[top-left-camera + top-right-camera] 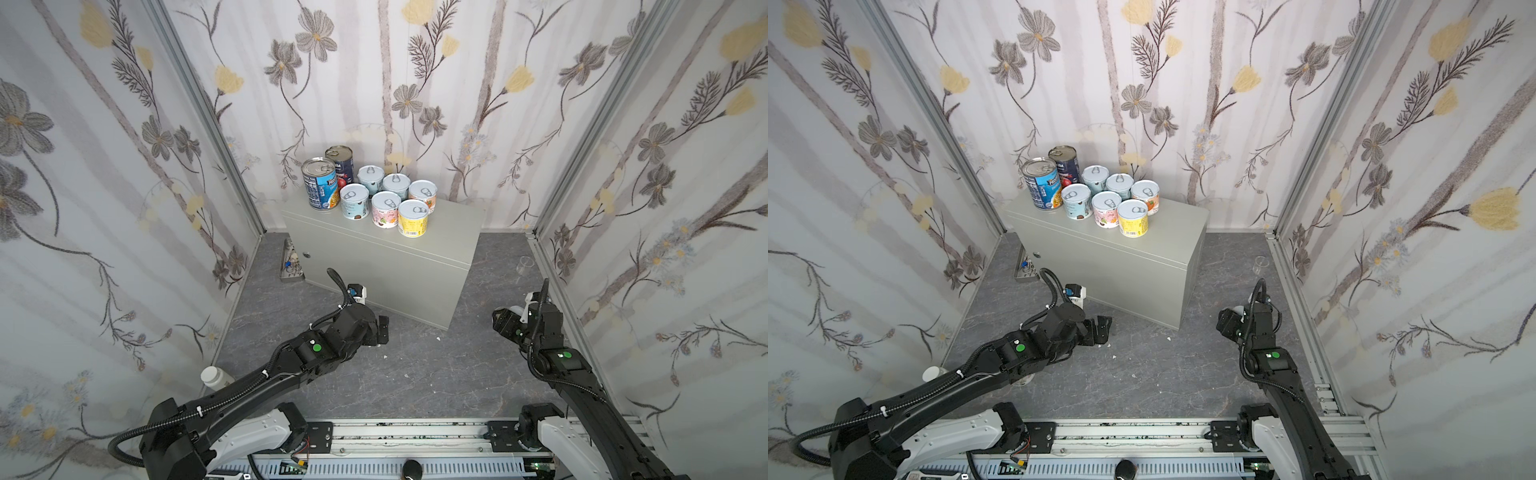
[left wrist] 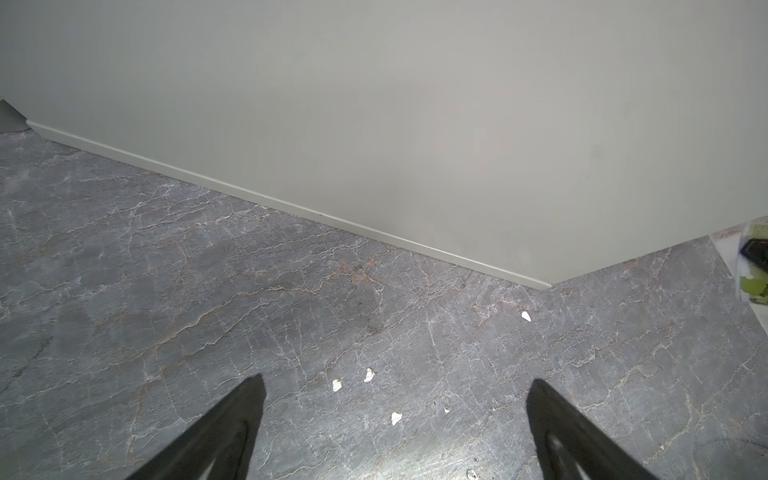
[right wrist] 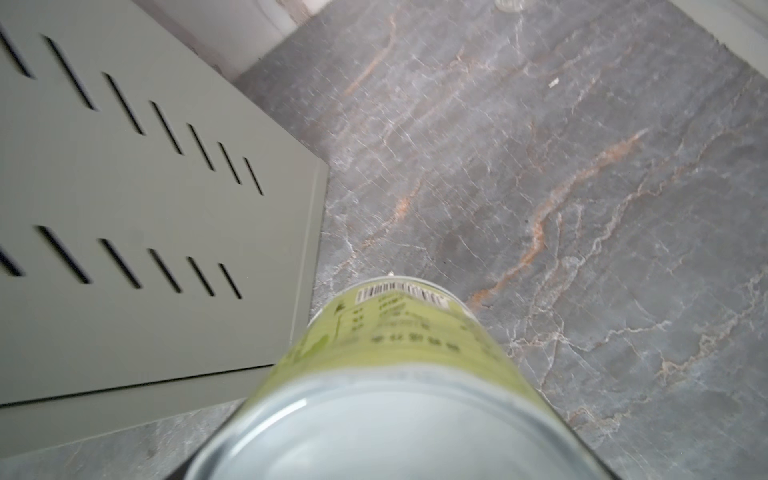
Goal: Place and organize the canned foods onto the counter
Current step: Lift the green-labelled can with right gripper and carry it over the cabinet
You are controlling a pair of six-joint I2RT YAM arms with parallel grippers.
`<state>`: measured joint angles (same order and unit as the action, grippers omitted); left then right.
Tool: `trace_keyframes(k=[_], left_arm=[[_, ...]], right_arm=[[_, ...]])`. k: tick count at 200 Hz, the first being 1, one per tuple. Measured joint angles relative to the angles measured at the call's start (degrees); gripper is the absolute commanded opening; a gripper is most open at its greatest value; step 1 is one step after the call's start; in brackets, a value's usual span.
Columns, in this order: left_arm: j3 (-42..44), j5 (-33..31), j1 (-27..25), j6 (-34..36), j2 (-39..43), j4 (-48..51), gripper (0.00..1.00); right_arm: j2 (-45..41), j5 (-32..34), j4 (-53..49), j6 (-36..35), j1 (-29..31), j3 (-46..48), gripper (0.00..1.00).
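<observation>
Green can beside counter corner

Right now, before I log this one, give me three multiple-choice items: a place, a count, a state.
1. Where do the two tall cans stand on the counter? A. left of the short cans B. right of them C. stacked on them
2. How many short cans stand there? A. four B. six C. eight
3. The left gripper is: A. open and empty B. shut on a can C. shut on a bottle

1 A: in both top views they stand at the group's left end. 2 B: six pale lids are countable. 3 A: its fingers stand apart over bare floor.
</observation>
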<state>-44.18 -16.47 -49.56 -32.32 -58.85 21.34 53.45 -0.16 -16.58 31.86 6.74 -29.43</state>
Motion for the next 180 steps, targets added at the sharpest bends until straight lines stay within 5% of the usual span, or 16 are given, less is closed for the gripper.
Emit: trace_keyframes(k=[180], left_arm=[[-3.2, 0.0, 2.5, 0.5, 4.1, 5.1, 1.00]], right_arm=[[2.5, -10.0, -18.5, -16.4, 0.9, -36.0, 0.39]])
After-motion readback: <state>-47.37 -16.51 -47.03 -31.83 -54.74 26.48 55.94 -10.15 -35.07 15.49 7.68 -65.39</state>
